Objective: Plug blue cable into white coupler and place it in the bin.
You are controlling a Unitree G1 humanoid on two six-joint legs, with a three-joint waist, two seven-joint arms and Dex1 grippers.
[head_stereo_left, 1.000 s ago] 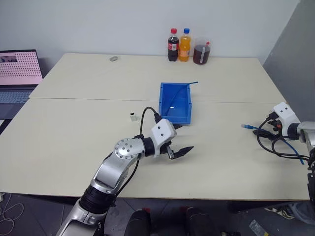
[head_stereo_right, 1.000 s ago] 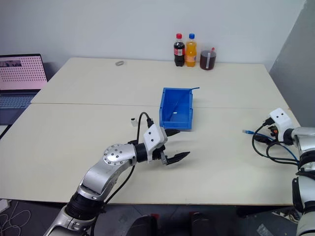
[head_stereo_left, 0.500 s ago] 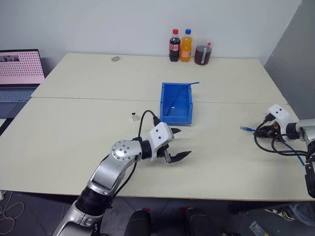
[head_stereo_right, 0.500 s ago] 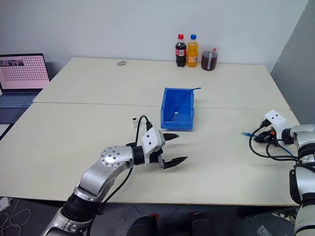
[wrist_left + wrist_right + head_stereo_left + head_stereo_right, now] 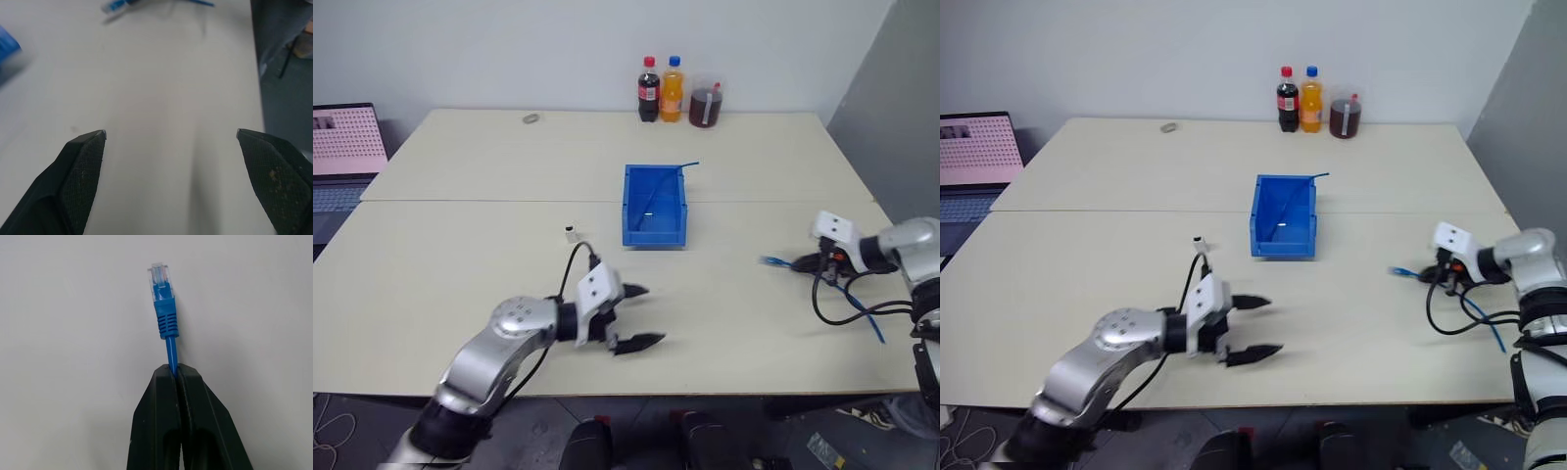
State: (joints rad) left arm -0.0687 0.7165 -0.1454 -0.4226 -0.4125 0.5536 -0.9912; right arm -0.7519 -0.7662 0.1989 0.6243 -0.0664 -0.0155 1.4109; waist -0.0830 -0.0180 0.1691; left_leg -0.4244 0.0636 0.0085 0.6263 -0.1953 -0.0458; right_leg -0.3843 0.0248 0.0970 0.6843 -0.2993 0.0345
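Note:
My right gripper [image 5: 175, 369] is shut on the blue cable [image 5: 166, 318] just behind its clear plug [image 5: 160, 281], which sticks out past the fingertips. In the head views that gripper [image 5: 808, 262] hovers over the table's right side, with the plug [image 5: 771, 260] pointing left and the cable trailing off behind [image 5: 864, 319]. The white coupler [image 5: 571, 233] stands alone on the table, left of the bin [image 5: 627, 206]. Near the front edge my left gripper [image 5: 651, 314] is open and empty, well short of the coupler; its fingers [image 5: 80, 161] are spread wide.
A darker thin blue cable [image 5: 690, 166] pokes out of the bin's far corner. Two bottles [image 5: 649, 88] and a jar [image 5: 704, 105] stand at the back edge. A laptop [image 5: 347, 147] sits at far left. Black wrist cables [image 5: 832, 304] loop beside the right gripper.
My right gripper has shut on the blue cable and carried its plug leftward. My left arm has pulled back and to the left, staying open. The view itself has shifted.

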